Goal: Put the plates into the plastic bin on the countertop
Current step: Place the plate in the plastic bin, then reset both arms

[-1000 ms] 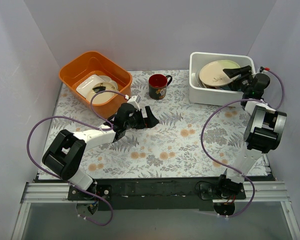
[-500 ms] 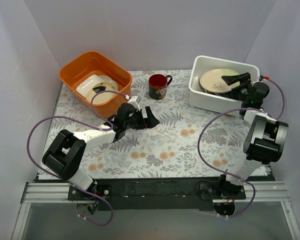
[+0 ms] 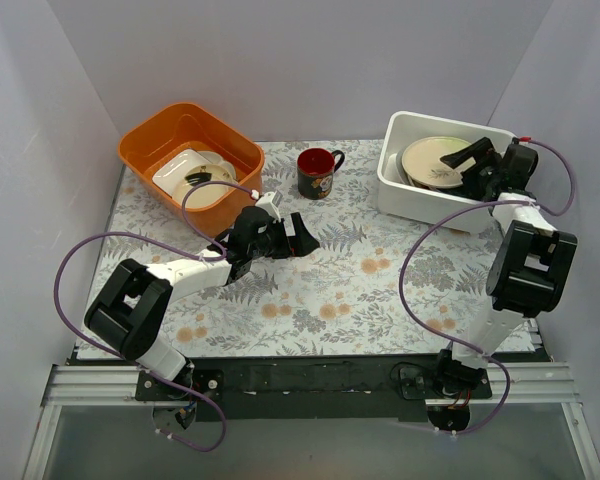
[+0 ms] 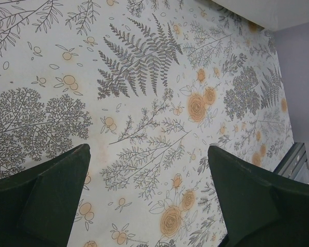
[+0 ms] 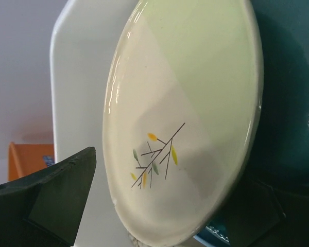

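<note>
The white plastic bin point(image 3: 421, 203) stands askew at the back right of the countertop point(image 3: 330, 290). In it a cream and pale-green plate with a twig motif point(image 3: 430, 160) lies on a teal plate point(image 5: 291, 103). My right gripper point(image 3: 467, 166) hovers over the plate's right edge, jaws wide open and holding nothing. The right wrist view shows the cream plate point(image 5: 180, 103) between the fingers, with the bin's wall point(image 5: 77, 77) to the left. My left gripper point(image 3: 300, 237) is open and empty, low over the cloth point(image 4: 144, 77) at centre-left.
An orange tub point(image 3: 145, 140) with white dishes point(image 3: 185, 172) stands at the back left. A dark red-rimmed mug point(image 3: 317, 172) stands at the back centre. Grey walls close in three sides. Purple cables loop beside both arms.
The bin has turned and slid a little to the right, and the cream plate lies lower in it. My right gripper shifted slightly with it. The left arm has not moved.
</note>
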Controlling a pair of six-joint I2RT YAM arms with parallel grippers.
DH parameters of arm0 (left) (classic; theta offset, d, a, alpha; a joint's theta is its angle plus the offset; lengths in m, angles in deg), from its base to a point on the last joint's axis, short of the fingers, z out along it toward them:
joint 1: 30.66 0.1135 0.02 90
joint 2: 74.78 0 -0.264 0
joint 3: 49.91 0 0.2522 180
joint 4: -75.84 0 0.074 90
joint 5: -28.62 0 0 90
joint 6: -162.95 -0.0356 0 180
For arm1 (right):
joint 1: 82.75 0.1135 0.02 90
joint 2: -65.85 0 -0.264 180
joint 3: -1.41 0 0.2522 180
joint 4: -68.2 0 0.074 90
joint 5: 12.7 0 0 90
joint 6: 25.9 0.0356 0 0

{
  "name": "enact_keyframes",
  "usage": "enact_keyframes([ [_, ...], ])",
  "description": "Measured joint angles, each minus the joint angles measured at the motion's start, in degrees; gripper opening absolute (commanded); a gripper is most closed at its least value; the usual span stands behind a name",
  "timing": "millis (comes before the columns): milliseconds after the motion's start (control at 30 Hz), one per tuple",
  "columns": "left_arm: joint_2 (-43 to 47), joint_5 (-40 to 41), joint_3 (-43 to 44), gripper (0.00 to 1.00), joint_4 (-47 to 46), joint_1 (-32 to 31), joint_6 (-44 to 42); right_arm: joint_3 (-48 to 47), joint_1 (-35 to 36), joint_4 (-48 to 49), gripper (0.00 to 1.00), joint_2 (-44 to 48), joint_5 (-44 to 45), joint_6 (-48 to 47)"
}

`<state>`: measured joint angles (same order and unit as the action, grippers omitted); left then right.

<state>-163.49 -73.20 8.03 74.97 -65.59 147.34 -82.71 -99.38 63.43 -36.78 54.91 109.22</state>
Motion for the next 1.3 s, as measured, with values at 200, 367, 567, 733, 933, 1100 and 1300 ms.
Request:
enact_keyframes([
  [200, 0.0, 0.0, 0.0, 0.98, 0.0, 0.0, 0.0, -4.9, 2.1, -10.2, 0.98, -0.6, 6.7, -8.7],
  [367, 0.0, -0.3, 0.0, 0.98, -0.2, 0.0, 0.0, -9.5, 3.9, -18.3, 0.98, -1.2, 14.0, -15.1],
  [567, 0.0, -0.7, 0.0, 0.98, -0.5, 0.0, 0.0, -12.1, 4.8, -23.8, 0.98, -1.7, 23.5, -20.6],
  [733, -0.1, -1.0, 0.0, 0.98, -0.9, 0.0, 0.1, -14.4, 6.3, -27.9, 0.98, -1.7, 32.0, -24.9],
  [933, -1.0, -1.2, 0.0, 0.98, -1.2, 0.0, 0.5, -15.6, 9.0, -30.3, 0.98, -0.5, 37.3, -28.1],
  [1100, -1.1, -1.2, 0.0, 0.98, -1.2, 0.0, 0.5, -15.6, 12.5, -30.3, 0.98, 3.1, 38.5, -29.6],
  [1300, -1.1, -1.0, 0.3, 0.98, -0.4, 0.0, 0.2, -15.7, 17.2, -29.9, 0.98, 6.9, 38.8, -30.8],
])
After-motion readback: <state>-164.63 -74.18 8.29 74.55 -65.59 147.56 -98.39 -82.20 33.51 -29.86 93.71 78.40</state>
